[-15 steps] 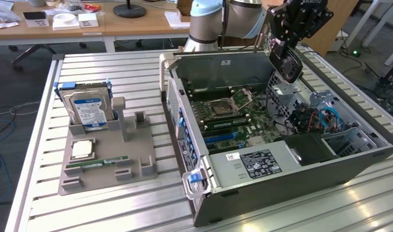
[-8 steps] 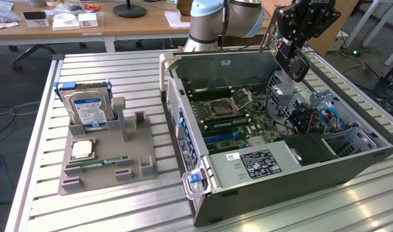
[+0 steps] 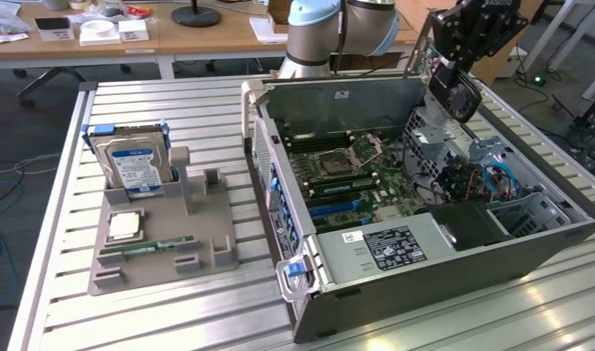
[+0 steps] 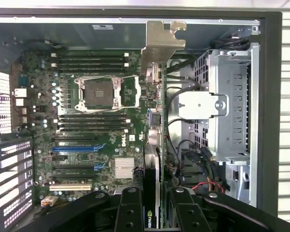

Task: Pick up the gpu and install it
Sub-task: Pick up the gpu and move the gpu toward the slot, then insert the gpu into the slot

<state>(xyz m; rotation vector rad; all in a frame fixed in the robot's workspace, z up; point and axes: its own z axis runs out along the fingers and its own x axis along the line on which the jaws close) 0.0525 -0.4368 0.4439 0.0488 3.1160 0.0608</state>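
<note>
The claw (image 4: 157,215) is closed on the gpu (image 3: 457,93), with one black finger (image 4: 130,209) pressing on each face of the card, and the card hangs on its edge with the silver bracket (image 4: 162,41) at the end far from the claw. The gpu is in the air above the open computer case (image 3: 425,278), over its far corner on the exterior view's right, and it is not seated in any slot of the motherboard (image 4: 87,125). Well apart, on the exterior view's left, the hard drive (image 3: 137,164) stands in the grey tray (image 3: 171,248), and the memory stick (image 3: 146,247) stands on its long edge there.
</note>
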